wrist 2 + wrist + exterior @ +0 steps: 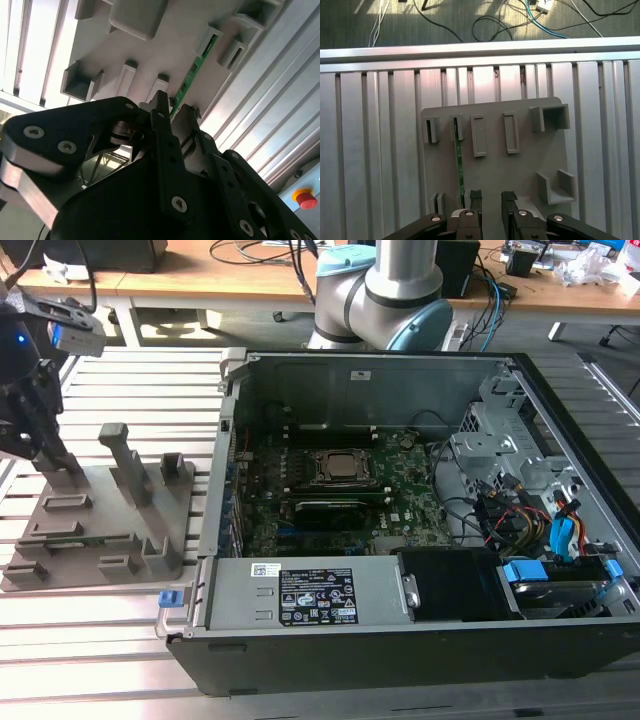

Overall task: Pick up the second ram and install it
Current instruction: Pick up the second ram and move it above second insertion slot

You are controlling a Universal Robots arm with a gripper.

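A ribbed aluminium table [100,640] stands before wooden desks [190,275], with cables [492,23] trailing over sun-patched grey floor [350,27].

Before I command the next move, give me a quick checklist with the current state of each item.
1. Second ram standing on edge in the slots of the grey tray: ok.
2. End effector open, with a gap between its fingers: ok.
3. Stick centred in that gap: cannot tell. In the second wrist view it runs into the gap; in the first wrist view it sits beside one finger.
4. Computer case open, with the motherboard exposed: ok.
5. Free memory slot on the motherboard: cannot tell.
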